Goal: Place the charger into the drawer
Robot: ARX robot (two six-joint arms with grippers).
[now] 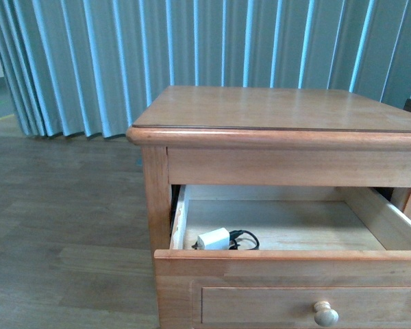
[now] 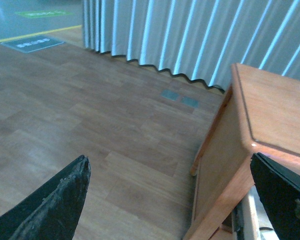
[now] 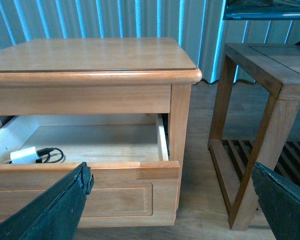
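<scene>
The charger (image 1: 214, 239), a small white block with a black coiled cable, lies on the floor of the pulled-out drawer (image 1: 288, 264) near its front left corner. In the right wrist view the charger (image 3: 24, 155) shows at the same spot inside the drawer (image 3: 90, 172). The drawer's round pale knob (image 1: 325, 314) shows low on its front panel. My left gripper (image 2: 170, 200) is open, hanging beside the cabinet's left side above the floor. My right gripper (image 3: 170, 205) is open too, in front of the drawer's right corner. Neither holds anything.
The wooden nightstand (image 1: 281, 110) has a flat bare top. A darker wooden side table (image 3: 262, 65) with a slatted lower shelf stands to the right of it. Blue-grey curtains (image 1: 192, 41) hang behind. Wood-look floor (image 2: 90, 110) spreads to the left.
</scene>
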